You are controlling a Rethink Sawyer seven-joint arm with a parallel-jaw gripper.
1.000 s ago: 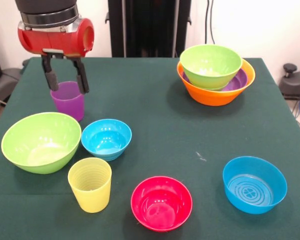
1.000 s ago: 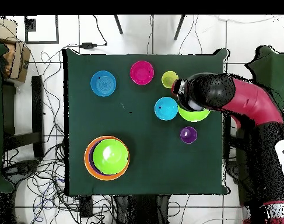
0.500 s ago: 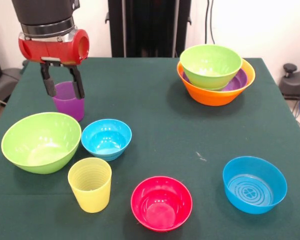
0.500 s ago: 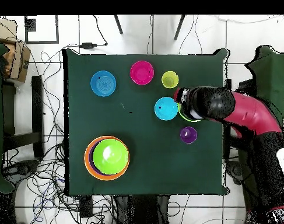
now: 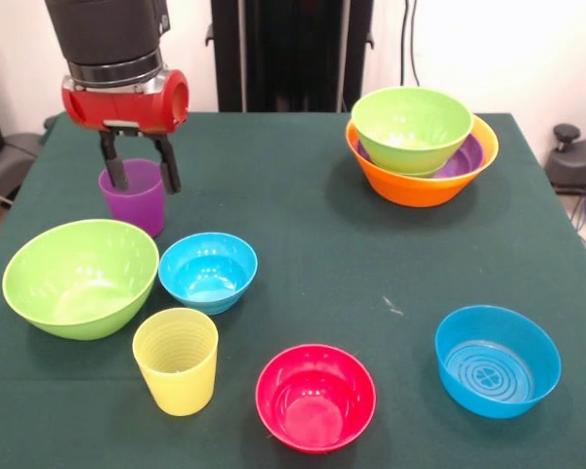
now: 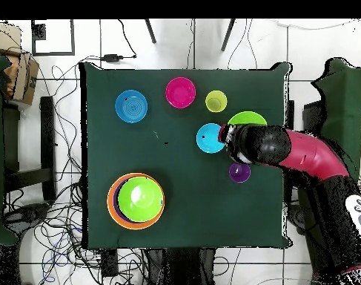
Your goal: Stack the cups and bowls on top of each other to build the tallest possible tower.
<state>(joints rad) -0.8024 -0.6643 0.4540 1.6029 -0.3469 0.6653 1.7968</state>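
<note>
Green table (image 5: 371, 264), jaws (image 5: 141, 174) (parted) over edges of green and blue bowls

Purple cup (image 6: 239, 173) partly under arm (image 6: 302, 152)

A Sawyer arm (image 5: 112, 34) is showing a black cylindrical shell banded by a silver ring, ending in a glossy red wrist (image 5: 125, 103) with a round dark port. Two slim black fingers (image 5: 168, 163) are hanging from its gripper (image 5: 141, 177) (overhead, the arm's red link is curving into black).
</note>
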